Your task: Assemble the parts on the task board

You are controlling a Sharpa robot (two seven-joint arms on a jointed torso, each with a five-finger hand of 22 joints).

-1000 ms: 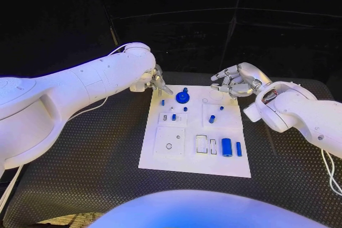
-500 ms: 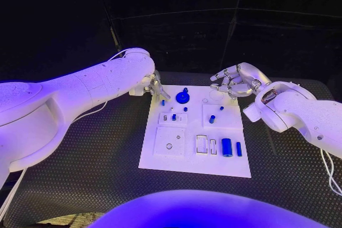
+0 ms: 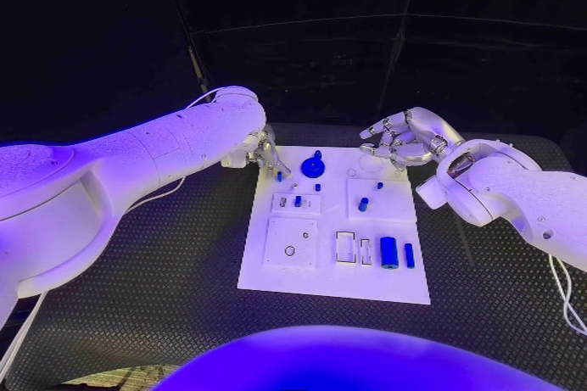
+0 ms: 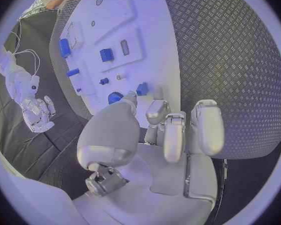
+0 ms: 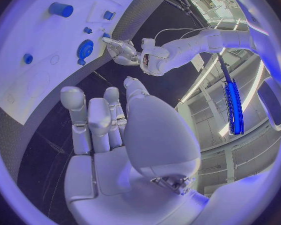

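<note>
The white task board (image 3: 330, 272) lies in the middle of the table. A blue gear with a knob (image 3: 313, 164) stands near its far edge, with small blue pegs (image 3: 363, 204) around the middle. A blue cylinder (image 3: 389, 252) and a thin blue bar (image 3: 410, 255) lie at the near right. My left hand (image 3: 263, 149) hovers at the far left corner, fingertips just short of a small blue peg (image 4: 142, 89) and the gear (image 4: 114, 98), holding nothing. My right hand (image 3: 398, 139) hangs over the far right corner, fingers loosely curved and empty.
Black ribbed matting (image 3: 147, 272) covers the table on both sides of the board. White raised blocks with slots (image 3: 293, 242) sit on the board's near half. A cable (image 3: 565, 298) runs beside my right arm.
My left hand has dropped slightly towards the board's far left corner and the small peg there. My right hand has hardly moved.
</note>
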